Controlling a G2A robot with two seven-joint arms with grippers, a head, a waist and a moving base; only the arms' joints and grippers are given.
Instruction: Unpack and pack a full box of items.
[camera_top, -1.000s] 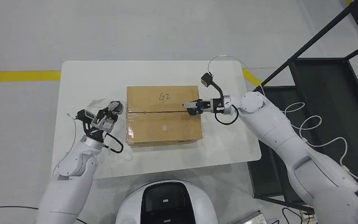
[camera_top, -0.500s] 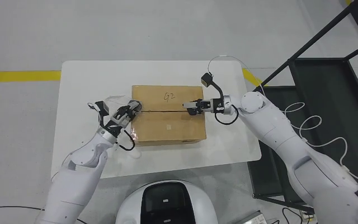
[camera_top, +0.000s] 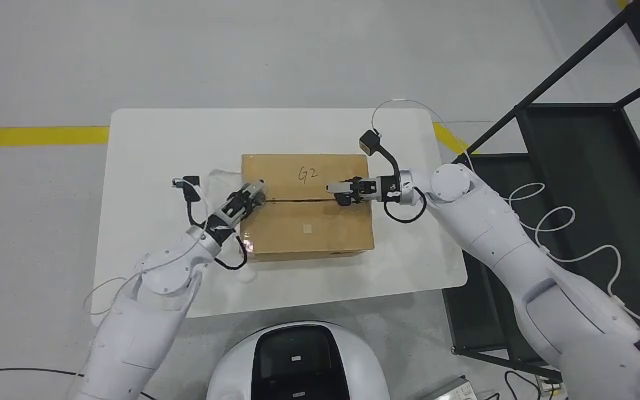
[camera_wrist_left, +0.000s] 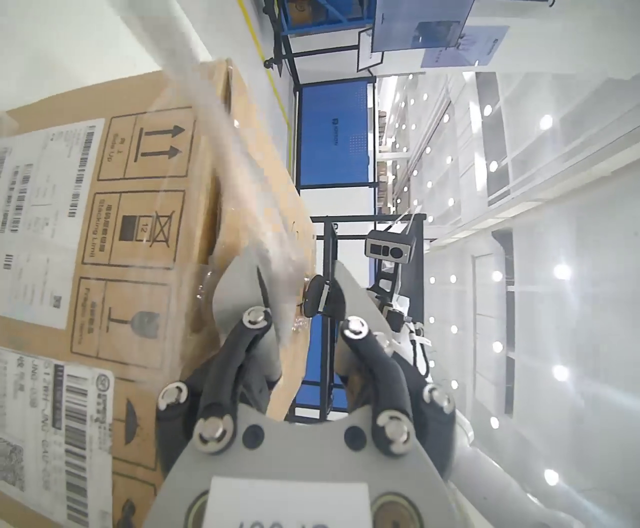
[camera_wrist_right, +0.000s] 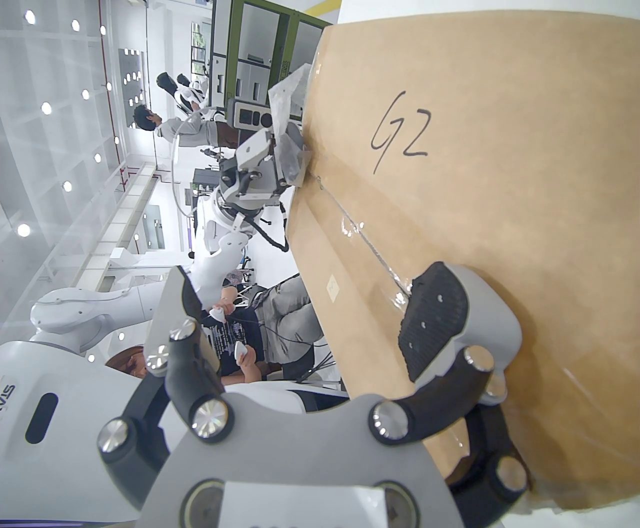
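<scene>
A closed cardboard box (camera_top: 305, 215) marked with handwritten letters lies in the middle of the white table (camera_top: 150, 150). Its top seam is sealed with clear tape (camera_wrist_right: 370, 245). My left gripper (camera_top: 255, 190) is at the box's left end, level with the seam. Its fingers (camera_wrist_left: 245, 290) stand partly open, one of them at a crumpled strip of clear tape (camera_wrist_left: 225, 145) that runs back to the box (camera_wrist_left: 140, 210). My right gripper (camera_top: 340, 190) is open over the right part of the seam. One of its pads (camera_wrist_right: 435, 320) rests on the box top (camera_wrist_right: 475, 150) and the other finger (camera_wrist_right: 185, 310) is raised in the air above it.
A black metal rack (camera_top: 560, 140) stands just off the table's right side. Bare table lies behind the box and to its left. A yellow floor line (camera_top: 50, 135) runs past the far left corner.
My left gripper has swung right from the open table to the box's left end, bringing the crumpled tape along. The box has slid a little to the right. The right arm has kept still.
</scene>
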